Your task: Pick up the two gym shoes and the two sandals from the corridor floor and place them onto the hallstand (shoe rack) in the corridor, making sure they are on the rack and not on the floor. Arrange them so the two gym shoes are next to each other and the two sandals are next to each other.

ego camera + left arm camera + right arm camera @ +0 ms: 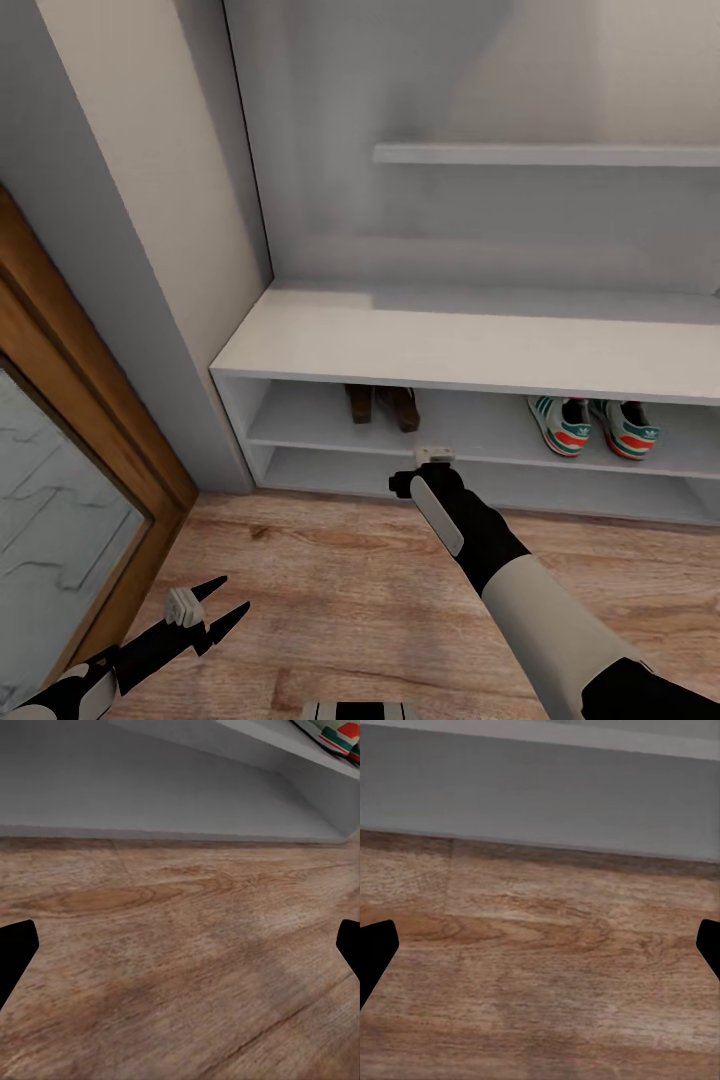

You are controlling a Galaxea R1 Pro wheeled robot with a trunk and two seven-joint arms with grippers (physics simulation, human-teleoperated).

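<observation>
Both sandals and both gym shoes sit in pairs on the hallstand shelf. The right gripper and left gripper are spread apart, holding nothing. The robot should back away slowly, bumping nothing

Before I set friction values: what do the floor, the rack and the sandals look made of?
Floor: wood-look laminate planks, with printed grain and knots and a matte sheen. Rack: smooth light-grey painted board, with flat edges and no grain. Sandals: probably brown leather, though they stand in shadow on the upper shelf and look too small to be sure.
</observation>
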